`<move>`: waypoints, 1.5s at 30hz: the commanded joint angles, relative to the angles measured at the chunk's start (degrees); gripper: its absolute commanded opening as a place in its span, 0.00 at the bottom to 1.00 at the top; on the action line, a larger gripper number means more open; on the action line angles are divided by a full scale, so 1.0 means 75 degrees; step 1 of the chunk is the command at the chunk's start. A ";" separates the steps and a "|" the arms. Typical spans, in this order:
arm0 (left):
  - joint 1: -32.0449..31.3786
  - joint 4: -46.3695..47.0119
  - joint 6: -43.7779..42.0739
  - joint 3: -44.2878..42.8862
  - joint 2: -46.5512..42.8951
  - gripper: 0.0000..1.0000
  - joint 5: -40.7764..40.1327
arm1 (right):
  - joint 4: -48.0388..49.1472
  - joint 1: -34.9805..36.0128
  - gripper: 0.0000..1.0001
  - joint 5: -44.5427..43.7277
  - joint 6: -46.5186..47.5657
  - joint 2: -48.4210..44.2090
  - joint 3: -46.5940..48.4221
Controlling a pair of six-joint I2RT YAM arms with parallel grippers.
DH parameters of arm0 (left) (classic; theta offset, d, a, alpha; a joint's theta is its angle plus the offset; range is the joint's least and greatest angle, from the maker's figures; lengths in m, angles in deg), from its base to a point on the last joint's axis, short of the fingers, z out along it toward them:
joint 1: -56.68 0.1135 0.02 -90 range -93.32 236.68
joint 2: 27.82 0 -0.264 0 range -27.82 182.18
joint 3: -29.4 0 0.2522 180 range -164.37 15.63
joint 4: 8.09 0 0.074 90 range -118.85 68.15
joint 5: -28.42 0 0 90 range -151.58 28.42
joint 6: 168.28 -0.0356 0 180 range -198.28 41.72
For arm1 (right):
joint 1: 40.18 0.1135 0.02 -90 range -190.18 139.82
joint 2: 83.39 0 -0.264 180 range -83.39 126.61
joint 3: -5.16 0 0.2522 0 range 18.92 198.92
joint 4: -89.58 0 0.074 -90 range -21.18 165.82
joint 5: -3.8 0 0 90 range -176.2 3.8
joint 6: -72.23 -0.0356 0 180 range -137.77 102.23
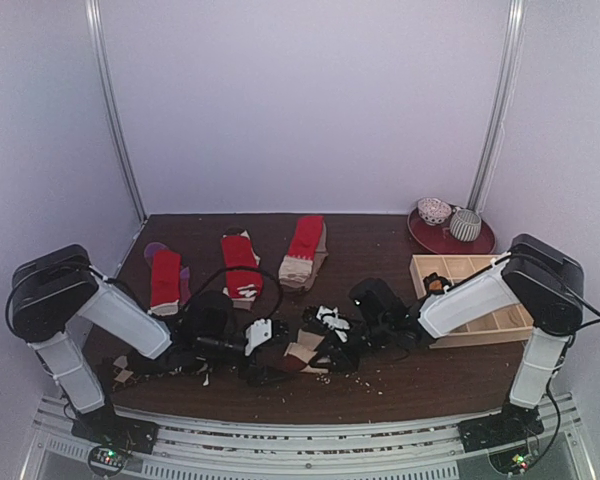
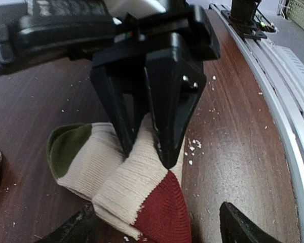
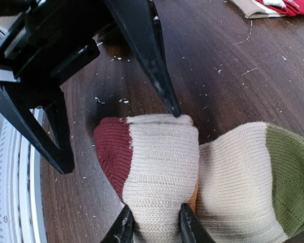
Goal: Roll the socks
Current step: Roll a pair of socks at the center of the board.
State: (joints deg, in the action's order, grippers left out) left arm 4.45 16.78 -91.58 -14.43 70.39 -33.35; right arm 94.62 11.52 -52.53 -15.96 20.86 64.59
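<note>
Socks (image 1: 240, 262), red, beige-cuffed, three: flat in a row toward the far-left corner. Wooden tray (image 1: 490, 335): against the right edge. Beige sock (image 3: 162, 167), red and green bands: folded over, mid-desk by the near edge. Right gripper (image 3: 154, 230): clamped on the fold. Left gripper (image 2: 159, 223): fingers wide apart, straddling the sock's red end.

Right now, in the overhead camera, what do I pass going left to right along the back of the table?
Left red sock → middle red sock → right red sock → round red plate with the bowl and cup.
</note>
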 commanded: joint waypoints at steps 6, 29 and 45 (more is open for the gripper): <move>-0.0394 -0.0377 -0.0776 -0.0572 0.0620 0.83 -0.0768 | -0.2184 -0.0112 0.27 0.0453 0.0266 0.0783 -0.0293; -0.0511 -0.3472 0.0394 -0.2002 0.1259 0.00 -0.0967 | -0.2033 -0.0303 0.30 0.0990 -0.0054 -0.0079 -0.0168; -0.0407 -0.6630 0.2821 -0.3262 0.1685 0.00 0.0063 | 0.0483 0.1279 0.58 -0.4035 0.0640 -0.3169 -0.2224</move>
State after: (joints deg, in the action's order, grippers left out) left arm 1.48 -23.11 -73.83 -38.54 79.31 -35.23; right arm 93.77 17.33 -71.11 -14.65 -4.41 49.09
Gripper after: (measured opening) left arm 0.196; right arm 0.565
